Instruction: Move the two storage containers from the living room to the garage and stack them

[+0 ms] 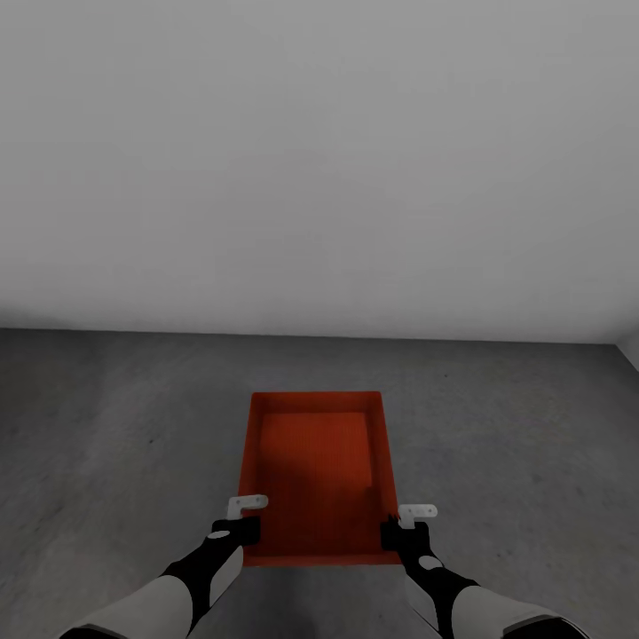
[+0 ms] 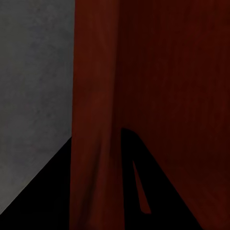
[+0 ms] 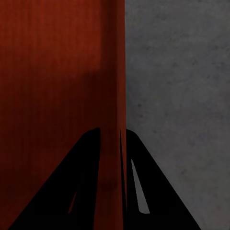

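One red-orange storage container (image 1: pixel 319 470), open at the top, lies lengthwise in front of me over the dark grey concrete floor (image 1: pixel 115 426) of the garage. My left gripper (image 1: pixel 241 524) is shut on its left wall near the closest corner. My right gripper (image 1: pixel 404 528) is shut on its right wall at the matching spot. In the left wrist view the container wall (image 2: pixel 96 72) runs between the dark fingers of the left gripper (image 2: pixel 98 143). In the right wrist view the container's thin wall (image 3: pixel 115 72) sits pinched in the right gripper (image 3: pixel 112 139). Whether the container rests on the floor or hangs just above it, I cannot tell.
A plain white wall (image 1: pixel 319 160) rises a short way beyond the container's far end. Bare concrete (image 1: pixel 532 444) spreads to both sides of the container. A second wall starts at the far right corner (image 1: pixel 632 351).
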You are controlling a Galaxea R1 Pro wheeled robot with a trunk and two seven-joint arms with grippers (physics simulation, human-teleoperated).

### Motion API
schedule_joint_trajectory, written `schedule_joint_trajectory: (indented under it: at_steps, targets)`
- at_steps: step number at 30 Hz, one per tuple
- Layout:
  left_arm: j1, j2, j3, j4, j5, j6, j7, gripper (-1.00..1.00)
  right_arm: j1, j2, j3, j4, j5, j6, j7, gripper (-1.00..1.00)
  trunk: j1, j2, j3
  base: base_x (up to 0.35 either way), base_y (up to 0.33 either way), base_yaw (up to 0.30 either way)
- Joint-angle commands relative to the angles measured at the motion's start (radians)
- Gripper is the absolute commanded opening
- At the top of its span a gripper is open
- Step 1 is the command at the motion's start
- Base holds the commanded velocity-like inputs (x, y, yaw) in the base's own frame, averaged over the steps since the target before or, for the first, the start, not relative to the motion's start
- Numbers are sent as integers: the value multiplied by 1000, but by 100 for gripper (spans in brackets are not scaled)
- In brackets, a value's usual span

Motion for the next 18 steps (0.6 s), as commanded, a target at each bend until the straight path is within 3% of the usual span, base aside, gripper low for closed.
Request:
schedule_joint_trajectory:
  at_steps: [1,18]
  targets:
    - [-1,14,20,-5,-10,-17,13,-100,0,-11,-53,4,-33,-6,-1,-100,4,-8,-4,0,0,0]
    - [-1,14,20,-5,-10,-17,13,-100,0,-11,-53,4,-33,-6,-1,-100,69,-127,-57,0,0,0]
